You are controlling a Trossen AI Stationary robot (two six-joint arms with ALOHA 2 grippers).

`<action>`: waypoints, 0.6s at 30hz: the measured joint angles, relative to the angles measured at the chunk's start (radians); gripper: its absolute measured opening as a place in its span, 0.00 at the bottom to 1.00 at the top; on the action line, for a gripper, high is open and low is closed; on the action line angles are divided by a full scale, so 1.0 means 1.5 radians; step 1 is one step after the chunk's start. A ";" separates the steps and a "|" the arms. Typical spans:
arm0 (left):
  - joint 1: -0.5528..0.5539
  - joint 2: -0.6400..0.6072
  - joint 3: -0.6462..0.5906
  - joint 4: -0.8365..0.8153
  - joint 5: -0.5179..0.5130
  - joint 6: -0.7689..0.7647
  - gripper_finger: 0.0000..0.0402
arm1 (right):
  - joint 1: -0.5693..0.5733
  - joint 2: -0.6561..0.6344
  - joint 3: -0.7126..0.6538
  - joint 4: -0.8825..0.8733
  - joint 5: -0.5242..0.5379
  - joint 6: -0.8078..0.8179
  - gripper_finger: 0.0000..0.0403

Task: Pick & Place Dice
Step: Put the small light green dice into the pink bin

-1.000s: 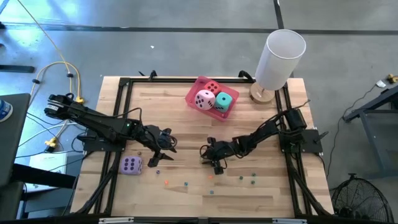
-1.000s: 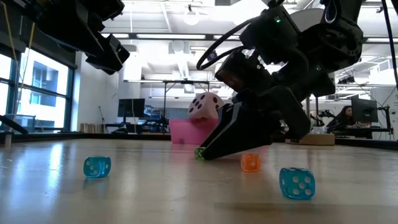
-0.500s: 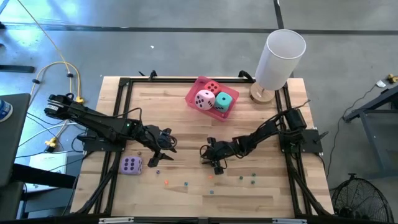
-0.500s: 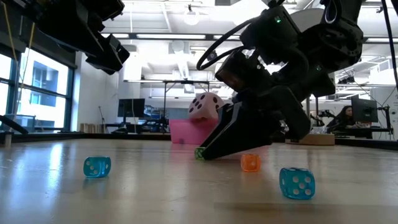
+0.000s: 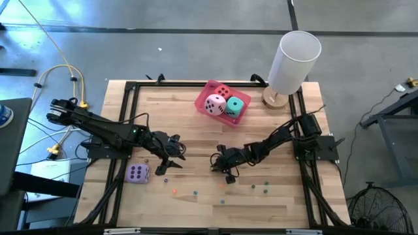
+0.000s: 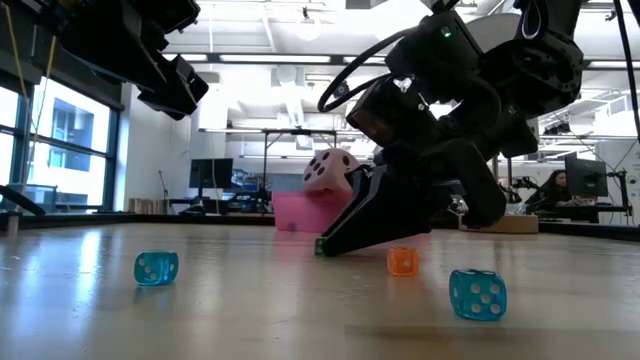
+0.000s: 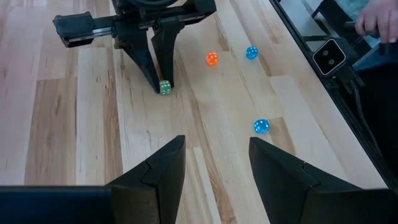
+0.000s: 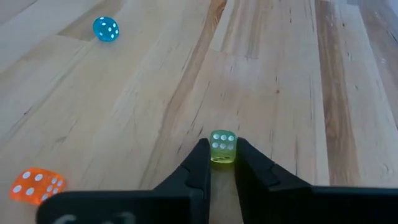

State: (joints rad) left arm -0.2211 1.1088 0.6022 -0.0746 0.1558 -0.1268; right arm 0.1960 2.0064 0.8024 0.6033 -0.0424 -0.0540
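Observation:
My right gripper (image 8: 222, 163) is down on the table near its middle, shut on a small green die (image 8: 222, 147) that also shows in the left wrist view (image 7: 165, 87). My left gripper (image 7: 214, 158) hangs open above the table, left of centre (image 5: 171, 156), and holds nothing. A big purple die (image 5: 138, 173) sits on the table by the left arm. Red, pink and teal big dice lie in the pink tray (image 5: 204, 98) at the far side. Small orange (image 8: 37, 185) and blue (image 8: 106, 28) dice lie loose nearby. My right gripper pinches the green die's two opposite side faces (image 8: 214, 148) between its fingertips. The fingers slant downward, coming from the table's right side. The die's underside rests on the wood and a face with several white pips shows toward the wrist camera.
A tall white cylinder on a round wooden base (image 5: 294, 59) stands at the far right corner. More small dice are scattered toward the near edge (image 5: 196, 193). A black frame (image 5: 124, 117) runs around the table. A person's hand (image 7: 379, 18) shows beyond the right edge.
My right gripper has shut its fingers on the green die without leaving its place on the table. The die still sits on the wood.

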 joint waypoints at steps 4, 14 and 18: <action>0.000 0.000 0.000 0.000 0.000 0.000 0.43 | 0.002 0.000 0.000 -0.001 0.021 0.000 0.08; 0.000 0.000 0.000 -0.002 0.000 0.000 0.43 | 0.023 -0.156 0.005 -0.143 0.277 0.037 0.09; 0.000 0.000 0.000 -0.002 0.000 0.000 0.43 | 0.018 -0.232 0.004 -0.253 0.410 0.117 0.09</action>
State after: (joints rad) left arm -0.2211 1.1088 0.6022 -0.0770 0.1558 -0.1261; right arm 0.2233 1.6578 0.8085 0.2233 0.5729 0.1221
